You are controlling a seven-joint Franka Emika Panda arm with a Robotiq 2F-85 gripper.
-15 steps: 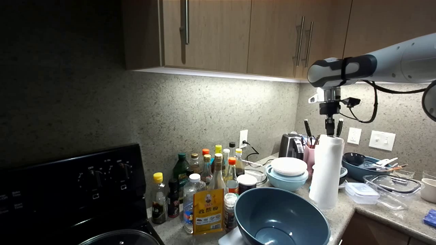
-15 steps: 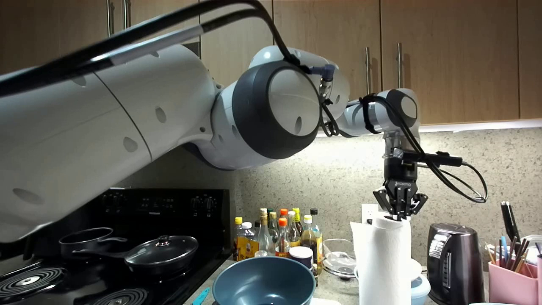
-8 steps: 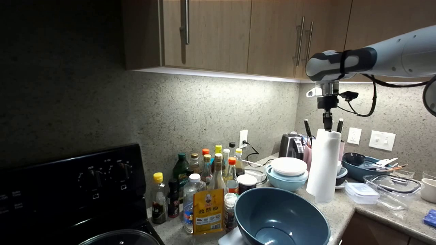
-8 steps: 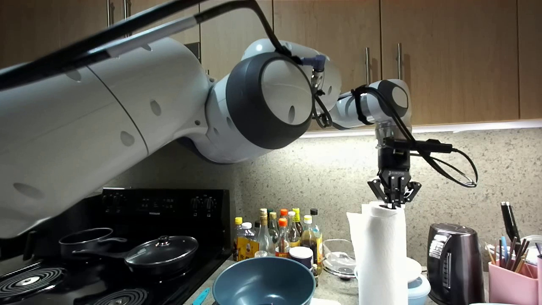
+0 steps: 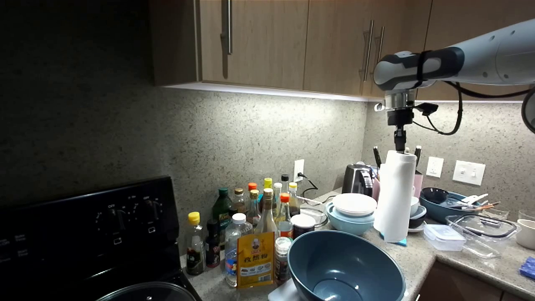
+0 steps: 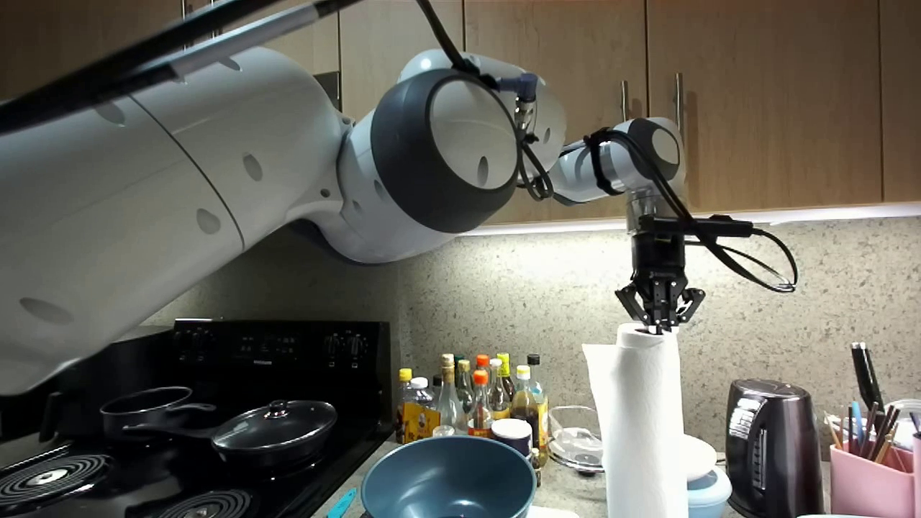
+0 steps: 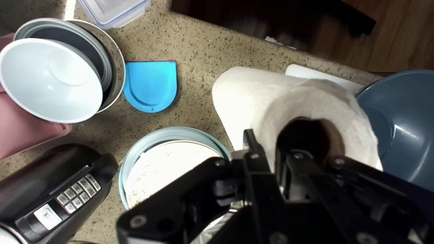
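Note:
My gripper is shut on the wall of a white paper towel roll, seen in both exterior views. In the wrist view one finger reaches into the dark core of the roll and the other stands outside, with the paper wall pinched between them. The roll hangs upright with a slight tilt, and a loose sheet sticks out from its side. Its lower end appears off the counter, with a blue lid showing beside its base. The fingertip inside the core is partly hidden.
A large blue-grey bowl stands near the roll. Stacked bowls under a white plate, a dark kettle and a pink utensil holder sit behind. Several bottles line the wall. Upper cabinets overhang the counter.
The arm and gripper have risen steadily, drifting slightly left in both exterior views, and the roll has come up with them. More of the blue lid shows. The grip has stayed shut.

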